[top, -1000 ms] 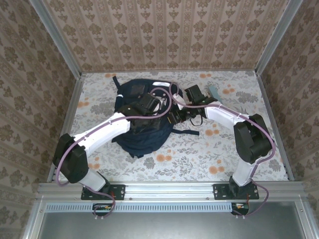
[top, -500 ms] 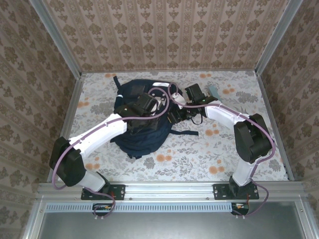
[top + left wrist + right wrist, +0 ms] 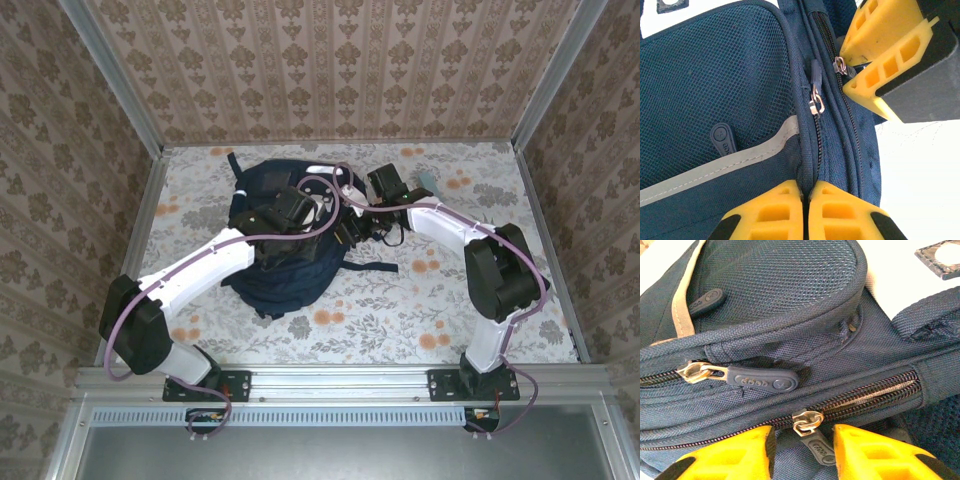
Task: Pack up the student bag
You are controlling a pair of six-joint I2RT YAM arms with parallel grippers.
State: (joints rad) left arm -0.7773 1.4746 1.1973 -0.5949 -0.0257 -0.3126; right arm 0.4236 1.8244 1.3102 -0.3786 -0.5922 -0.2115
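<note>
The student bag (image 3: pixel 285 255), dark navy with a pale stripe (image 3: pixel 715 167), lies on the table left of centre. My left gripper (image 3: pixel 806 192) is shut on a ridge of bag fabric beside a zip, just below a metal slider (image 3: pixel 816 102). In the top view the left gripper (image 3: pixel 298 208) rests on the bag's upper part. My right gripper (image 3: pixel 802 440) stands open astride a zip pull tab (image 3: pixel 817 450) hanging from a silver slider (image 3: pixel 807 420); the zip is parted to the right of the slider. The right gripper's yellow fingers (image 3: pixel 880 30) sit at the bag's edge.
A second zip pull with a rubber tab (image 3: pixel 762 380) lies above the parted zip. A navy strap (image 3: pixel 375 266) trails right from the bag. A small grey-blue object (image 3: pixel 428 182) lies behind the right arm. Patterned walls enclose the floral tabletop (image 3: pixel 400 310).
The right arm has edged left toward the bag. The left arm's elbow swung outward to the left one second ago and has held still since, its gripper staying on the bag.
</note>
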